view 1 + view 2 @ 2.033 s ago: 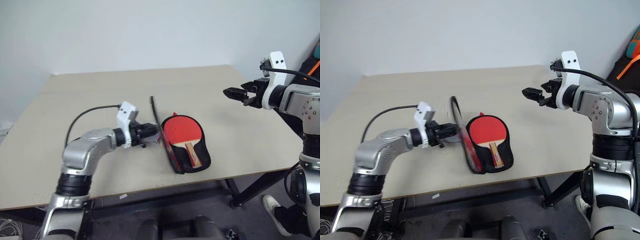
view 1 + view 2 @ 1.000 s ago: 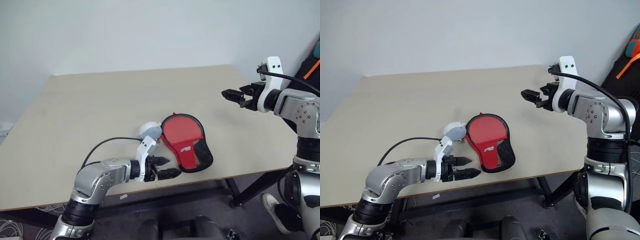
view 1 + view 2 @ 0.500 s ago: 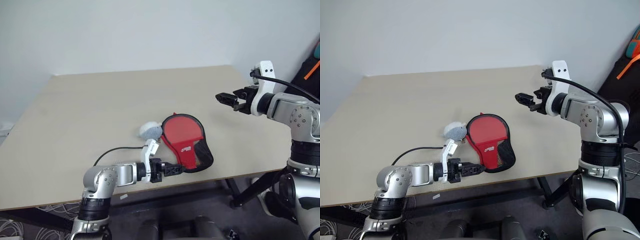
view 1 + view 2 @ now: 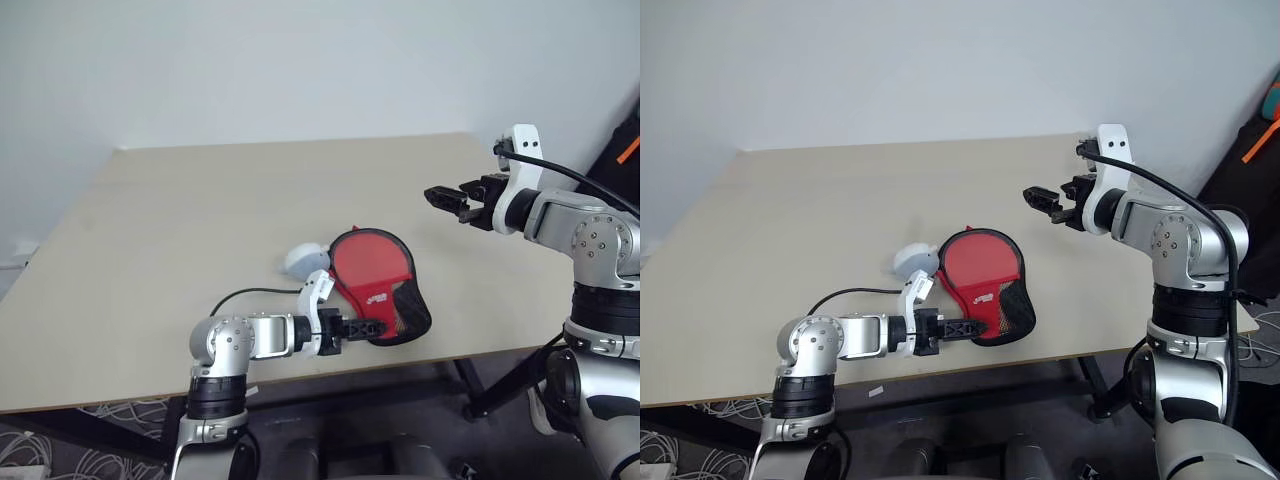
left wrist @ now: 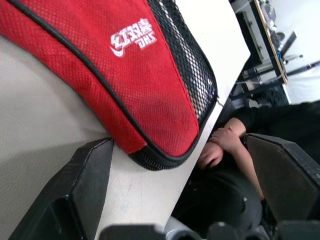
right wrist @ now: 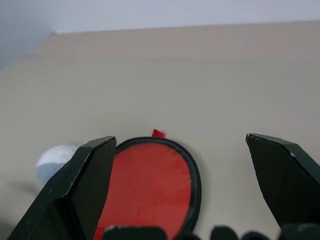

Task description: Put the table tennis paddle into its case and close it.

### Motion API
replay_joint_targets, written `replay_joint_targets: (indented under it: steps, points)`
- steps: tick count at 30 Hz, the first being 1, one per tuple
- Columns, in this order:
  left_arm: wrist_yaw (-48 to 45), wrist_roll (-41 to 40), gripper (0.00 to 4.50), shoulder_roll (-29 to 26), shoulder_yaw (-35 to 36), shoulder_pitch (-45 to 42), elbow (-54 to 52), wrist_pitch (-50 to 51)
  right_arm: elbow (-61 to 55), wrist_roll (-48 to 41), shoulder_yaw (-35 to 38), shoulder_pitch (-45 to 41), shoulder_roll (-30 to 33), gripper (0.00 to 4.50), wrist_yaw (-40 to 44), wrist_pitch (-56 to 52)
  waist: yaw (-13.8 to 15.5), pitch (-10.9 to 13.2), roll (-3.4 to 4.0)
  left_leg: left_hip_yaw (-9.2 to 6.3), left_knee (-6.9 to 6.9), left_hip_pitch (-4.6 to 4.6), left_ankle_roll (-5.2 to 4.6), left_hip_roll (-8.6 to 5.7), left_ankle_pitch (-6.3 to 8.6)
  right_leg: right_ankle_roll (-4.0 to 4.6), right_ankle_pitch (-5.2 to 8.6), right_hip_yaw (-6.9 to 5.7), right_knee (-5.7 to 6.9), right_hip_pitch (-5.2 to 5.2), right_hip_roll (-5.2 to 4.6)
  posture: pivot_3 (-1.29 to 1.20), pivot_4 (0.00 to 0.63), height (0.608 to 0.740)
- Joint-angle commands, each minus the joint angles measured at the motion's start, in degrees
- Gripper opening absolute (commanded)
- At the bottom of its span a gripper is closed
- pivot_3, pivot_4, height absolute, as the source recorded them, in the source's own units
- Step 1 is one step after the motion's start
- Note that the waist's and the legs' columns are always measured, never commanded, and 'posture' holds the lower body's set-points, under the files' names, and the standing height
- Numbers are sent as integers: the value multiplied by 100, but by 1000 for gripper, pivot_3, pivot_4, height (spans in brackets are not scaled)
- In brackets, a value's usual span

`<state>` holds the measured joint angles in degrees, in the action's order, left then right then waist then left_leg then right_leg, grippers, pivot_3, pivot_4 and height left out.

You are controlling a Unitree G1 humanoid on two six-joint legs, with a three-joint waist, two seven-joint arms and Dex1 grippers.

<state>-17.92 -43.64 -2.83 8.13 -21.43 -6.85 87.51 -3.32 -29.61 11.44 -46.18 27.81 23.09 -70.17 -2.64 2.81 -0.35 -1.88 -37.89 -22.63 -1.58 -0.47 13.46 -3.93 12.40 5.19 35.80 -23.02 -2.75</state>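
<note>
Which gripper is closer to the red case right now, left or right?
Left. The left gripper sits open at the case's near, narrow end, low over the table edge. The right gripper hangs open in the air, well beyond the case and to its right.

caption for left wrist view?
Open left gripper at the narrow end of the red fabric paddle-shaped case on the beige table.

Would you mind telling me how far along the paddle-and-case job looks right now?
Done: the case lies on the table with its red flap folded over, and the paddle is visible through its clear window. In hand: nothing is gripped; the left tool is open at the case's near end, by the mesh pocket and zipper edge, and the right tool hangs open above the table. Left: zipping it; whether it is already zipped cannot be told.
</note>
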Motion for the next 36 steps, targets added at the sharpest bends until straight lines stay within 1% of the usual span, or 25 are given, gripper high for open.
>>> replay_joint_targets:
  steps: [1, 7, 11, 19, 27, 30, 34, 35, 36]
  points:
    - [269, 164, 4440, 256, 95, -100, 242, 293, -240, -96, 147, -65, -26, 4500, -68, 12, 3, -1, 1, -1, -1, 0, 0, -1, 0, 0, 0, -1, 0, 1, -1, 0, 0, 740]
    - [425, 218, 4440, 647, 481, -270, 430, 342, -271, -134, 127, -56, -137, 4500, -148, -6, 4, -4, 6, -4, 0, 2, 0, -4, 0, 0, 0, -4, -2, 5, -4, 0, 0, 740]
    - [393, 190, 4440, 788, 610, -336, 497, 359, -267, -151, 111, -65, -183, 4500, -185, -4, 8, -4, 7, -7, -2, 0, 0, -9, 0, 0, 0, -6, -4, 7, -7, 0, 0, 740]
    - [299, 238, 4440, 759, 709, -391, 658, 358, -281, -169, 61, -78, -272, 4500, -218, -4, 2, -4, 8, -8, 1, 0, 0, -9, 0, 0, 1, -7, -5, 4, -8, 0, 0, 740]
    - [432, 378, 4440, 539, 509, -299, 746, 499, -319, -195, 52, -67, -318, 4500, -247, -22, -9, -5, 9, -7, 5, 0, 1, -7, 0, -1, 1, -6, -5, 0, -7, 0, 0, 740]
    - [508, 369, 3848, 416, 382, -238, 840, 499, -341, -205, 60, -78, -340, 4500, -253, -43, -10, -5, 9, -8, 7, 0, 1, -6, 0, -1, 1, -7, -5, -1, -6, 0, 0, 740]
    - [589, 270, 2504, 266, 222, -169, 921, 499, -374, -220, 65, -91, -368, 4500, -257, -68, -23, -6, 10, -6, 14, 0, 1, -4, 0, -2, 0, -6, -4, -8, -6, 0, 0, 740]
    - [613, 247, 2050, 234, 185, -153, 929, 499, -386, -227, 67, -93, -377, 4500, -259, -77, -24, -6, 10, -5, 17, 0, 1, -4, 0, -2, 0, -6, -4, -10, -6, 0, 0, 740]
    - [632, 227, 1735, 212, 161, -144, 934, 499, -395, -231, 69, -94, -385, 4500, -260, -84, -25, -6, 11, -5, 21, 0, 1, -3, 0, -2, 0, -6, -4, -12, -6, 0, 0, 740]
